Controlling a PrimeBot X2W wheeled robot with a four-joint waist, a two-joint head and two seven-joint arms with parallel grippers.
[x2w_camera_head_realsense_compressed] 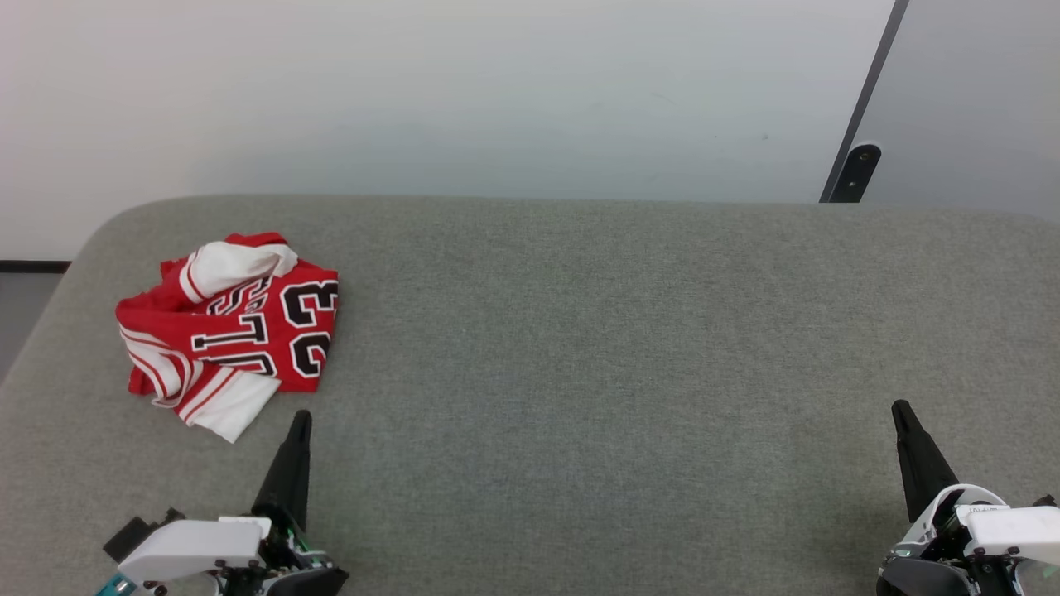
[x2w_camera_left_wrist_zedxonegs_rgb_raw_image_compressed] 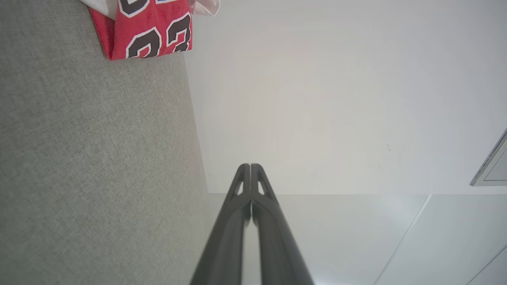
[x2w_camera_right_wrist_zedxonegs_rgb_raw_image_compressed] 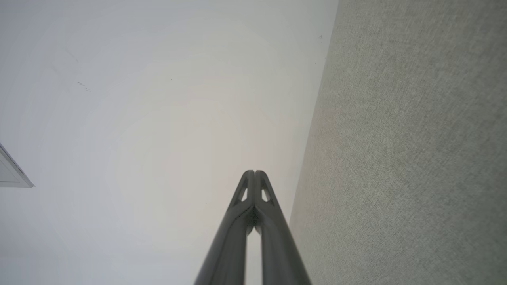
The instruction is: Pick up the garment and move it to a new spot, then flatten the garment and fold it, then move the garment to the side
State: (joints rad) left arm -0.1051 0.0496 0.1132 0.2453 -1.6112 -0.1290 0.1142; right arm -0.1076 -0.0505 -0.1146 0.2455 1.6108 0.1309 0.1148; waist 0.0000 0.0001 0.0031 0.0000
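Observation:
The garment (x2w_camera_head_realsense_compressed: 236,327), a red jersey with white sleeves, striped trim and black "23" lettering, lies crumpled in a heap on the left of the grey fabric surface (x2w_camera_head_realsense_compressed: 580,348). My left gripper (x2w_camera_head_realsense_compressed: 302,416) stands shut just to the right of and nearer than the heap, holding nothing. In the left wrist view the garment (x2w_camera_left_wrist_zedxonegs_rgb_raw_image_compressed: 152,33) shows at the top left, well ahead of the closed left gripper (x2w_camera_left_wrist_zedxonegs_rgb_raw_image_compressed: 250,166). My right gripper (x2w_camera_head_realsense_compressed: 900,407) is shut and empty at the lower right, far from the garment; the right wrist view shows the right gripper (x2w_camera_right_wrist_zedxonegs_rgb_raw_image_compressed: 254,173) with fingers pressed together.
The grey surface ends at a rounded far edge against a white wall (x2w_camera_head_realsense_compressed: 497,99). A dark post (x2w_camera_head_realsense_compressed: 853,170) and a grey panel stand at the back right. A dark floor strip (x2w_camera_head_realsense_compressed: 33,266) shows past the left corner.

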